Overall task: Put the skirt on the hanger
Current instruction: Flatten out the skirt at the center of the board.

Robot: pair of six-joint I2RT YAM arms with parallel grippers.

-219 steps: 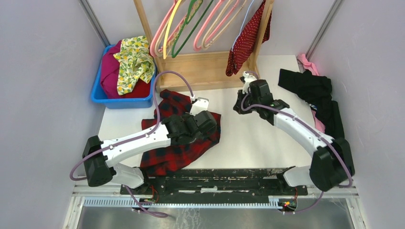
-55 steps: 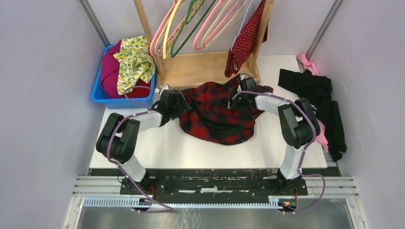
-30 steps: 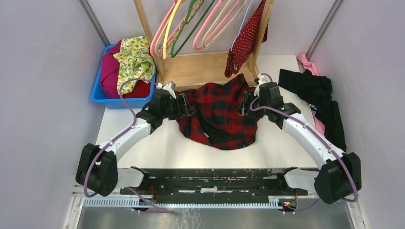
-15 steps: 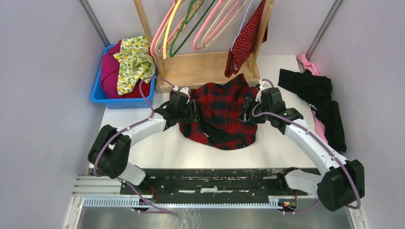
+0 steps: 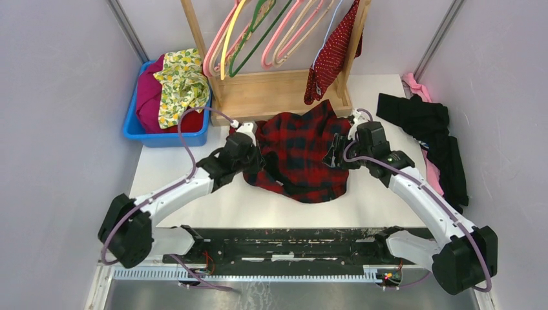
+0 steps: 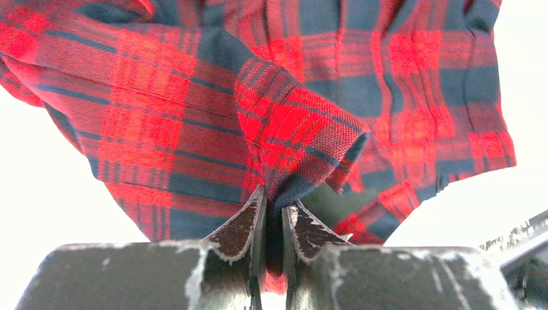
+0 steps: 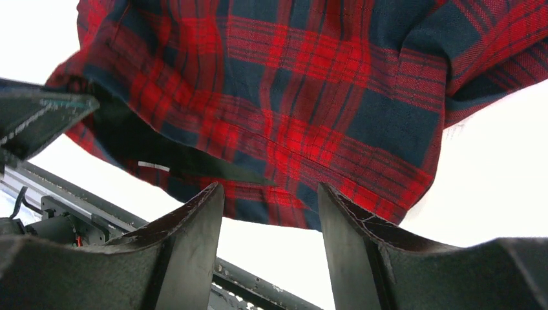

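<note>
Plaid garment [image 5: 294, 155] | left tool [image 6: 274, 210] clamps its fold | right tool [image 7: 271, 203] spread | skirt [image 5: 333, 55] top cropped

My jaws stand well apart, the two dark fingers [image 7: 187, 245] rising from 6 o'clock with a wide gap between them. Through that gap and across everything from 10 to 2 o'clock spreads a red-and-dark plaid garment [image 7: 310, 84], rumpled, its hem running just beyond my fingertips. At 8 o'clock its dark inner side shows, with a small white label [image 7: 154, 166] on it. White bench [image 7: 504, 161] lies bare at 3 o'clock. A dark angular part [image 7: 32, 116] juts in at 9 o'clock, touching the cloth's edge, and a black rail [image 7: 77, 194] crosses below it.
</note>
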